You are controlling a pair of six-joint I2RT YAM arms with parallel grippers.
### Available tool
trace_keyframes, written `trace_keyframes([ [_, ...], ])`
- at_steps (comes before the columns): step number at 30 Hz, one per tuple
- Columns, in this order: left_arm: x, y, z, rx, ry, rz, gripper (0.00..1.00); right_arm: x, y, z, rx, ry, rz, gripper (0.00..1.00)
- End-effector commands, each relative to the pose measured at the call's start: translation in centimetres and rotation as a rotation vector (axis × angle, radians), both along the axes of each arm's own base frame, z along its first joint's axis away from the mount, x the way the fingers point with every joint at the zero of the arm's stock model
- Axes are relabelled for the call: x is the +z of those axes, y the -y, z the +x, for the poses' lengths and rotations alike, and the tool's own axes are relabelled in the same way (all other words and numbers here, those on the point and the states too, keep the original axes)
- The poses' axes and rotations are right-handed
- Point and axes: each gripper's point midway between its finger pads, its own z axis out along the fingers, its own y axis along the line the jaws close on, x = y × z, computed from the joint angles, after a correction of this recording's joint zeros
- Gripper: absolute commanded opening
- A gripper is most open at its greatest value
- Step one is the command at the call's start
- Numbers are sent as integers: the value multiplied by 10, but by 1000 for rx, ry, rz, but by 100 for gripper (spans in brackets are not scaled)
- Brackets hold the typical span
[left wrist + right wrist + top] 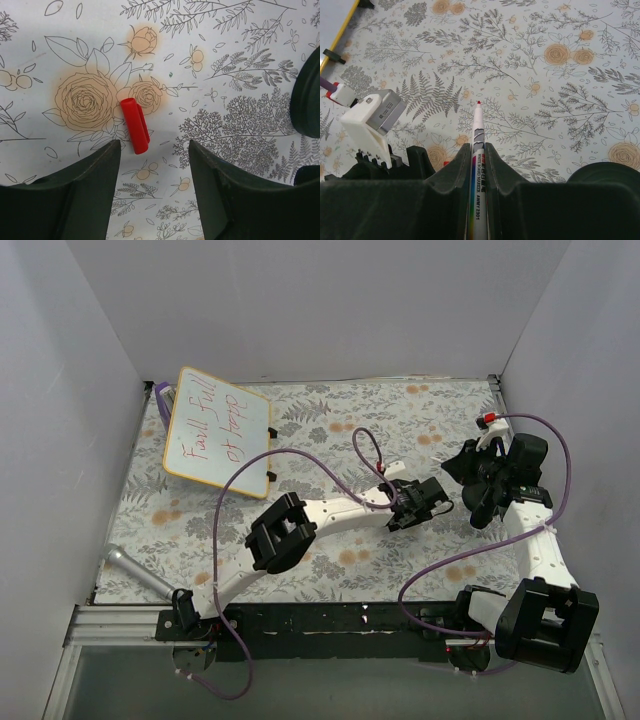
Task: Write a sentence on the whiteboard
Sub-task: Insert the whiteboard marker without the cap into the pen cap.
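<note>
Gripping the uncapped whiteboard marker (pixel 478 125), the right tool (pixel 479 150) held its tip off the tabletop (pixel 330 430) while the left tool (pixel 155 150), jaws apart, hovered over the red cap (pixel 135 125), likely for recapping, the sentence (pixel 205 425) seemingly finished on the whiteboard (pixel 215 478) far left.

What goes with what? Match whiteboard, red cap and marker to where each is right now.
1. whiteboard
2. red cap
3. marker

A. clamped in the right gripper, tip pointing out
B. at the far left corner
C. loose on the flowered cloth, just ahead of the open left gripper

Pairs: 1-B, 2-C, 3-A
</note>
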Motion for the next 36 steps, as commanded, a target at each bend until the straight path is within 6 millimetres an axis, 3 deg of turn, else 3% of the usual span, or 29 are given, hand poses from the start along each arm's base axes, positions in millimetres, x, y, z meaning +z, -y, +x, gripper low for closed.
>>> trace_keyframes([
  [1, -27, -34, -6, 68, -74, 175, 52, 15, 1, 3, -3, 56, 0, 1],
  [12, -75, -77, -3, 43, -165, 375, 47, 17, 1, 1, 2, 59, 6, 1],
  [15, -83, -90, -2, 13, -169, 432, 41, 16, 1, 1, 3, 58, 8, 1],
  [20, -88, -107, -9, -60, -170, 486, 34, 16, 0, 1, 7, 59, 11, 1],
  [21, -80, -109, -7, -67, -158, 482, 34, 16, 0, 0, 9, 57, 12, 1],
  [27, -82, -161, -24, -175, -163, 636, 32, 16, -2, -1, 25, 61, 21, 1],
  [28, -81, -177, -29, -195, -161, 670, 32, 16, -3, -1, 27, 62, 23, 1],
  [32, -80, -198, -37, -343, -149, 708, 31, 16, -5, -3, 39, 60, 30, 1],
  [35, -77, -202, -40, -461, -147, 678, 33, 15, -5, -3, 43, 59, 30, 1],
  [36, -83, -216, -46, -510, -169, 707, 34, 14, -6, -4, 43, 57, 32, 1],
])
